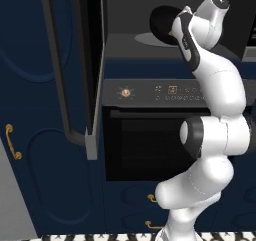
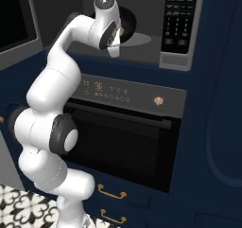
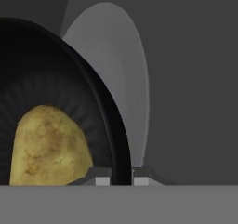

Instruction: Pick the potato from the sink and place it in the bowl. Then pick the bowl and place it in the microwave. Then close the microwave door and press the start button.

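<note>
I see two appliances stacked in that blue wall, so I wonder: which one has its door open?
The upper one, the microwave: its door swings wide left, and the bowl sits inside. The oven below is shut.

Navy cabinetry with arched panel mouldings surrounds a black oven, which sits below the claw. Its grey control strip carries a brass knob. Brass drawer pulls hang lower, above patterned black-and-white floor tiles.
</note>
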Available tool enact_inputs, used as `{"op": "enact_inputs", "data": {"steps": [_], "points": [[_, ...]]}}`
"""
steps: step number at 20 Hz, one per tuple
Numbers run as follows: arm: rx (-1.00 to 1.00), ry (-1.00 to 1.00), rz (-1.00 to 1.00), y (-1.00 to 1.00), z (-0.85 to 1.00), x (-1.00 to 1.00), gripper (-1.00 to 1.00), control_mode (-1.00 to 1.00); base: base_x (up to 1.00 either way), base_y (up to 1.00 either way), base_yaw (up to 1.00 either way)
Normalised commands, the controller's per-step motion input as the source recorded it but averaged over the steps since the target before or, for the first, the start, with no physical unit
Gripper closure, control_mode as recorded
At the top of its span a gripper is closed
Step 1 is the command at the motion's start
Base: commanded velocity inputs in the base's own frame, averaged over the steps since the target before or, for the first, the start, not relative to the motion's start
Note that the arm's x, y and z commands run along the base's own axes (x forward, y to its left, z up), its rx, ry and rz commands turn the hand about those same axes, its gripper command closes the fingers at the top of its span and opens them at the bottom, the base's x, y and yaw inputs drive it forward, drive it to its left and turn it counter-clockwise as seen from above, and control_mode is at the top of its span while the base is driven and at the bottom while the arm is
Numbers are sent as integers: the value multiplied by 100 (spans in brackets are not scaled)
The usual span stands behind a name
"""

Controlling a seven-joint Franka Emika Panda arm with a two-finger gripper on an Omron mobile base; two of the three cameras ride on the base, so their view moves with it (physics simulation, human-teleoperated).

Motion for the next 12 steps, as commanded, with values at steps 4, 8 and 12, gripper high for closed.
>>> {"op": "enact_inputs", "data": {"steps": [4,8,12], "points": [[-1,2,0,0,-10,29,-100,-100,0,0,0],[0,-4,0,0,-7,-7,-100,-100,0,0,0],[0,-16,0,4,0,-19,-100,-100,0,0,0]]}}
